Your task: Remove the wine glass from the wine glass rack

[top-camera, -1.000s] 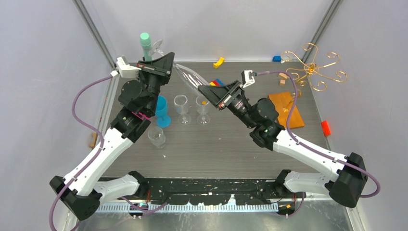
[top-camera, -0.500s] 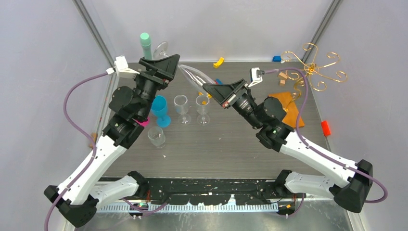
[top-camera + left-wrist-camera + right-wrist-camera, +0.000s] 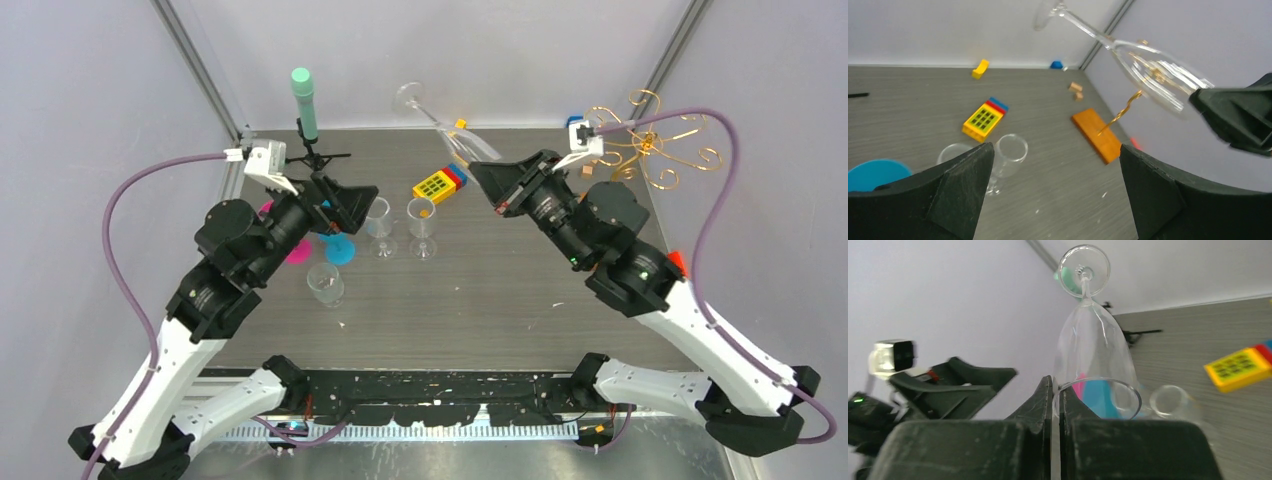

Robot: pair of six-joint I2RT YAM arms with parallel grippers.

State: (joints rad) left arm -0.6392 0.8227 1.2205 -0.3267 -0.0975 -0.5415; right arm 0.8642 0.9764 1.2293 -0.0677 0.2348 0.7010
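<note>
Two claws are seen above the tabletop (image 3: 480,300). The right claw (image 3: 492,188) is shut tight on the wine glass (image 3: 462,148), and the thin wall at its rim is pinched between the fingers. In the right wrist view the right claw (image 3: 1056,390) is pressed flat together on the near edge of the rim, and the wine glass (image 3: 1093,335) is seen bowl first, with the stem and round foot beyond it. The wine glass is held in the air, clear of everything else. It is tilted, with its foot aimed toward 11 o'clock against the back wall.

The left claw (image 3: 358,200) is spread as wide as it goes and nothing is held in it. From its own camera the left claw (image 3: 1055,195) is seen with both fingers far apart at the frame's lower corners, and the wine glass (image 3: 1153,75) is seen high at 1 o'clock.

The rack (image 3: 650,143) is placed at 2 o'clock on the tabletop, well apart from the wine glass. Its wooden base (image 3: 1095,130) is laid flat, and the gold wire rises from it.

Near the centre a small glass (image 3: 377,218) is set upright just beside its twin (image 3: 422,218). A yellow brick (image 3: 435,185) is lain at 12 o'clock of them, a tumbler (image 3: 325,283) at 8 o'clock, and a blue cup (image 3: 338,248) at 9 o'clock.
</note>
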